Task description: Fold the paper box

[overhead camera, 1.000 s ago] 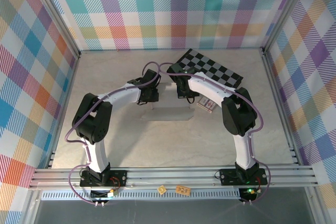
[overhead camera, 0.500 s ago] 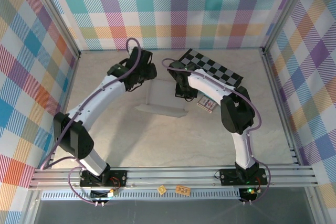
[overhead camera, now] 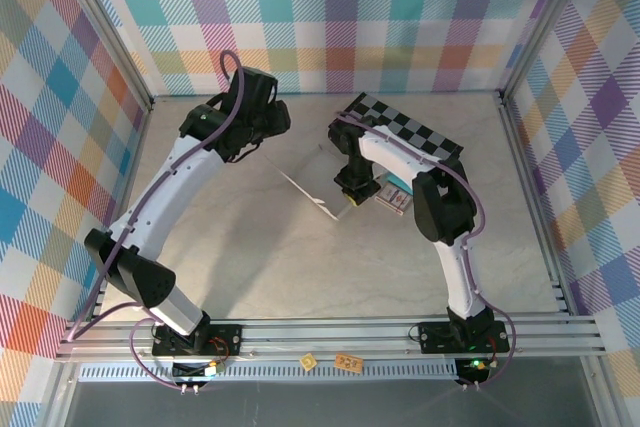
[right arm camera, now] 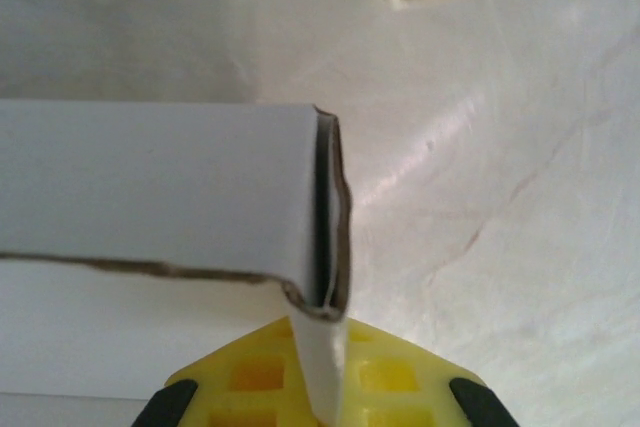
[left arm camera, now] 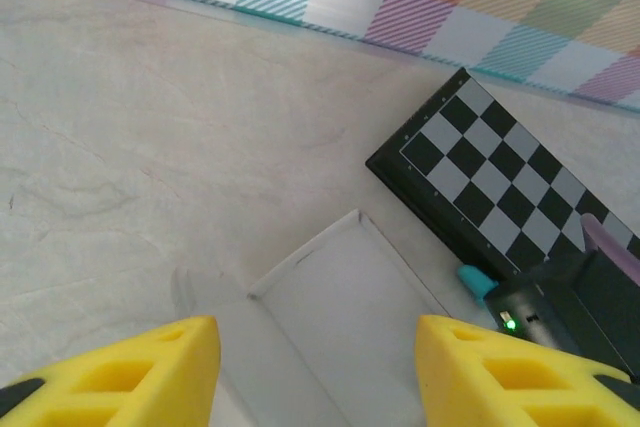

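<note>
Your desk (overhead camera: pixel 300 267) is a pale beige slab with faint marble veins running through it. Plaid panels (overhead camera: pixel 330 17) box it in on three sides, pastel teal, orange and purple, held by silver metal posts (overhead camera: pixel 118 37). Slotted aluminium rails (overhead camera: pixel 330 332) run along your near edge, and the lighting's soft and even.

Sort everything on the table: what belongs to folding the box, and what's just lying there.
Job: paper box; right gripper, shut on its wall; left gripper, open, clear of it.
Lying about: checkered board; small patterned packet.
</note>
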{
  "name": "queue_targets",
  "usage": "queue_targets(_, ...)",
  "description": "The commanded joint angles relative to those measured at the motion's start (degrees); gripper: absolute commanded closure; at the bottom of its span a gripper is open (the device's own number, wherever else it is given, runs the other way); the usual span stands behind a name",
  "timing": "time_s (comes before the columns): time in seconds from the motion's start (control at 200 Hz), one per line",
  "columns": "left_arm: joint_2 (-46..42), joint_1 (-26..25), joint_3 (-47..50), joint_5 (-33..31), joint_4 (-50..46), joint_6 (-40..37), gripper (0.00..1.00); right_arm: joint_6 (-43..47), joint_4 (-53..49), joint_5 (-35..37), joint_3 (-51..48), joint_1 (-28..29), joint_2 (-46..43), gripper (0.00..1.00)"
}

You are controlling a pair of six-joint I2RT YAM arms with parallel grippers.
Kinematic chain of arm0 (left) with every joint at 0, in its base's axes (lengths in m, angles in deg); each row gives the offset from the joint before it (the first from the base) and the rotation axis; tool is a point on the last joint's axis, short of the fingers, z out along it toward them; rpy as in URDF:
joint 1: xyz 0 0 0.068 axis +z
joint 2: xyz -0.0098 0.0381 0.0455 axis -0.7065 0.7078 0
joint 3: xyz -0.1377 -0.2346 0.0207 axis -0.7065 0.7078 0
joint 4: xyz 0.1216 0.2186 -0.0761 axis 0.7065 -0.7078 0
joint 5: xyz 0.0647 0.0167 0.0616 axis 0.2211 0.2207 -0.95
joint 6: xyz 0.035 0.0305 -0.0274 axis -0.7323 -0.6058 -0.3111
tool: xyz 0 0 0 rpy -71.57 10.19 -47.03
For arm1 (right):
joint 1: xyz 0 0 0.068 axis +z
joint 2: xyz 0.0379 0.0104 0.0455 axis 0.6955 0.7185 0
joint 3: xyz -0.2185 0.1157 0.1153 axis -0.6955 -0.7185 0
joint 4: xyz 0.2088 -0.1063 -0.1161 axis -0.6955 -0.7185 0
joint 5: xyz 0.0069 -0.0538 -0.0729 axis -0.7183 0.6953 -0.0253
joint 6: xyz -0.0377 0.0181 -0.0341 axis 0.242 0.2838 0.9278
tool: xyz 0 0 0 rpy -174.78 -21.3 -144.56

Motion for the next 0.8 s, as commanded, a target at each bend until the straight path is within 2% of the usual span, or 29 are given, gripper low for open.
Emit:
queue_targets(0.0,-2.59,-0.21,-1.59,2.88,-3.90,-0.83,0.48,-14.86,-1.67,-10.85,-0.44,-0.05,-0.09,1.00)
queue_targets(0.165,-3.66,-0.21,0.13,5.84,-5.64,-3.79,0.49,-24.89,4.17,-18.03,-4.87,0.06,-0.30,1.00)
queue_targets(0.305,-2.45,0.13,0.31,7.38,-9.86,-4.27,0.47,-30.13,9.18,-20.11,-8.94,0.23,-0.79,1.00)
queue_targets(0.405,-0.11,1.14,-0.74,10.96,-13.78,-3.26,0.46,-31.02,10.67,-20.15,-10.51,0.31,-0.78,1.00)
queue_targets(0.6,2.37,1.54,-0.95,14.82,-16.32,-3.63,0.46,-31.82,13.42,-21.26,-11.60,0.76,-0.91,0.72)
queue_targets(0.795,5.10,1.54,-0.86,16.42,-16.80,-5.28,0.45,-30.74,12.32,-18.81,-11.93,0.29,-4.01,0.57)
